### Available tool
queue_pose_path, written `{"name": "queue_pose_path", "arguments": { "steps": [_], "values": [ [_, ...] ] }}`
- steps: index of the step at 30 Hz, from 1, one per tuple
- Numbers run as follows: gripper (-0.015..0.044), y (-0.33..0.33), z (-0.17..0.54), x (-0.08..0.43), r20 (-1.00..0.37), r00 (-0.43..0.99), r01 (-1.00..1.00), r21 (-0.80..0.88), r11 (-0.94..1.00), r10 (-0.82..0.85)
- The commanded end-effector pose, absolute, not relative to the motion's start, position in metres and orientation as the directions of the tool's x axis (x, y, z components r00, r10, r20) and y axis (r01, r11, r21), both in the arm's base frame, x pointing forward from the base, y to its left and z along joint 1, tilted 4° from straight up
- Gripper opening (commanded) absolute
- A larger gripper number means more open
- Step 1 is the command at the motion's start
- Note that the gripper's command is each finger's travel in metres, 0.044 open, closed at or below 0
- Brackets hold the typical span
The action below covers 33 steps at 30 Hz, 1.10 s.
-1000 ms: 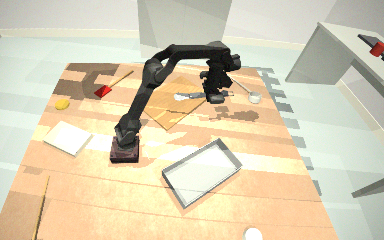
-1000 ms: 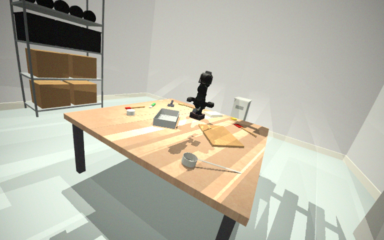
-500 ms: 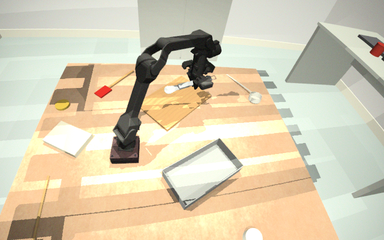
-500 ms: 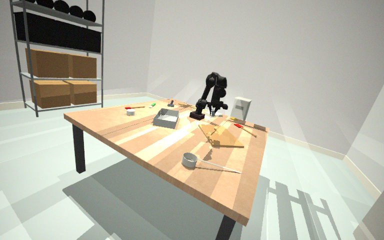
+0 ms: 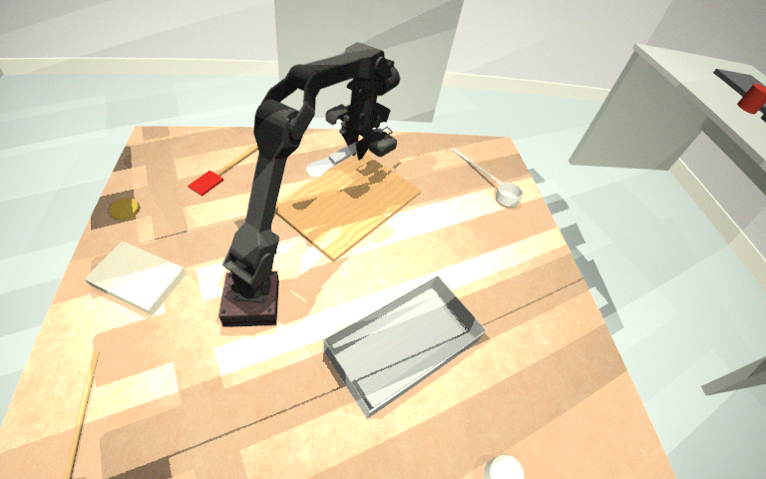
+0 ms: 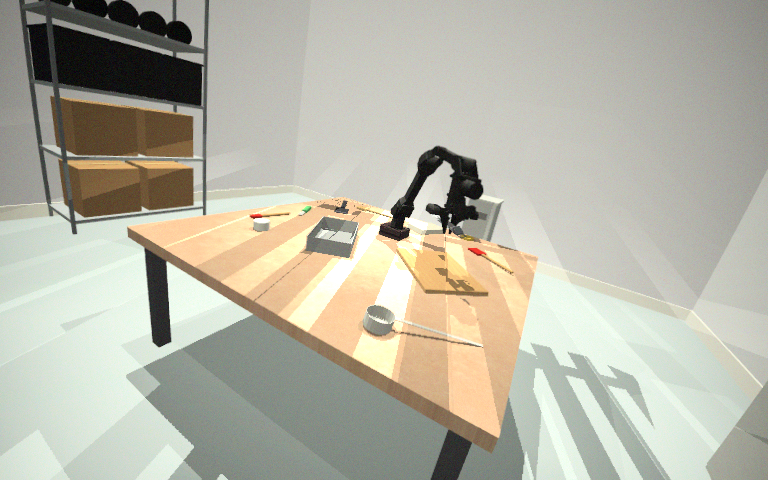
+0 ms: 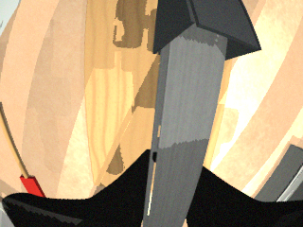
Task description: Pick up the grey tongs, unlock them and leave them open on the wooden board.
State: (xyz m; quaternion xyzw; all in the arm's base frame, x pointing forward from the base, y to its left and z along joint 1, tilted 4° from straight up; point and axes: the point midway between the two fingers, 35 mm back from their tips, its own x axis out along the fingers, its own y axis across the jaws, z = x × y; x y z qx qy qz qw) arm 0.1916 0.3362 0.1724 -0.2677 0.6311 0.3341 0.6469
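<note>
My gripper [image 5: 361, 150] [image 6: 446, 227] [image 7: 165, 155] is shut on the grey tongs [image 5: 342, 153] [image 7: 189, 95]. It holds them in the air above the back part of the wooden board [image 5: 333, 226] [image 6: 436, 266] [image 7: 108, 95]. In the top view the rounded tips point to the lower left and the hinge end to the upper right. The tongs look roughly level and their arms look close together; the lock itself cannot be made out. The fingers hide part of them. The roasting tin [image 5: 343, 369] [image 6: 331, 246] stands in front of the board with nothing across it.
A saucepan-like cup with a long handle [image 5: 509, 196] [image 6: 378, 320] stands right of the board in the top view. A red spatula [image 5: 205, 183] [image 6: 475, 251] [image 7: 32, 186], a yellow disc [image 5: 124, 209] and a pale slab [image 5: 134, 276] lie to the left.
</note>
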Motion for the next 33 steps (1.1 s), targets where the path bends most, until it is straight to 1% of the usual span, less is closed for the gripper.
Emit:
{"name": "queue_pose_path", "arguments": {
  "steps": [1,7,17,33],
  "values": [
    [-0.0150,0.338,0.174,0.187,-0.995,-0.012,-0.785,0.069,0.615,0.096],
    [-0.0150,0.340,0.174,0.188,-0.993,0.006,-0.788,0.066,0.612,0.115],
    [-0.0150,0.347,0.174,0.191,-0.967,0.111,-0.800,0.050,0.597,0.229],
    [-0.0150,0.353,0.177,0.192,-0.873,0.266,-0.810,0.027,0.586,0.409]
  ]
}}
